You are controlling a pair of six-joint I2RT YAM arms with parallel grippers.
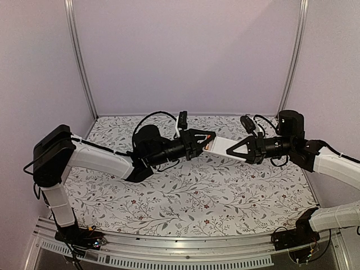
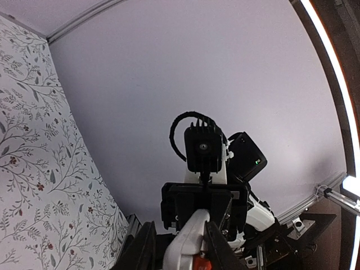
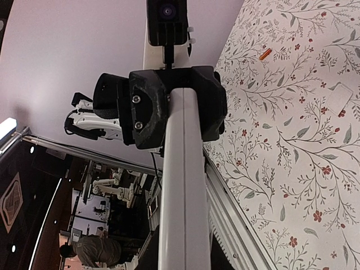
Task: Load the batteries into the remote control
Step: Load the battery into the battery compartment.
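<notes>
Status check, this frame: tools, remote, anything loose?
Left tool and right tool both shut on remote control, held above table. One battery and cover loose on table. Nothing in the way.

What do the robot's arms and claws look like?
The left arm and right arm are white tubes with chunky black joints and thin black cables looping off. The left claw and right claw are black, pointy triangles.

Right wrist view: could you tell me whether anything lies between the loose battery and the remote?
Nothing visible does. The battery lies in the open on the table; the remote is held aloft by the left gripper and right gripper.
</notes>
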